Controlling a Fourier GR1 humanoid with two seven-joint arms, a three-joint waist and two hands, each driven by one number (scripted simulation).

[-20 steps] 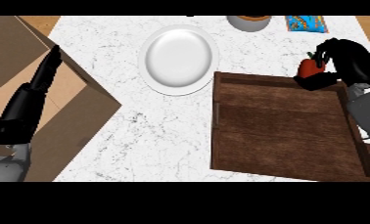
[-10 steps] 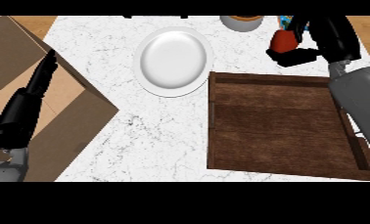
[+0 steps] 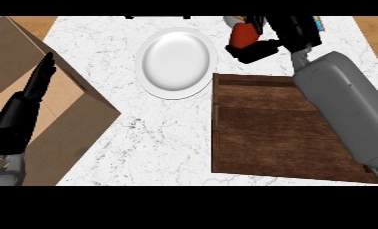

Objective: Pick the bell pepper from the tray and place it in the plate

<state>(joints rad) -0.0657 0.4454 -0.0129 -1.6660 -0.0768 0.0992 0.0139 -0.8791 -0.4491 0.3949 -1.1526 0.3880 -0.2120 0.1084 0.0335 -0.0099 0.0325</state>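
Note:
A red bell pepper is held in my right hand, whose fingers curl round it, above the counter just past the far edge of the dark wooden tray. The white plate lies on the marble counter to the left of the pepper, with nothing on it. My right forearm crosses over the tray's right side. At the left edge my left hand rests with straight fingers pointing up, over an open brown cardboard box.
A brown cardboard box fills the left side. Behind the right hand, a bowl-like thing and a blue packet are mostly hidden at the counter's far edge.
My right hand has carried the pepper up off the tray's far right corner and leftward toward the plate. The left hand has stayed still.

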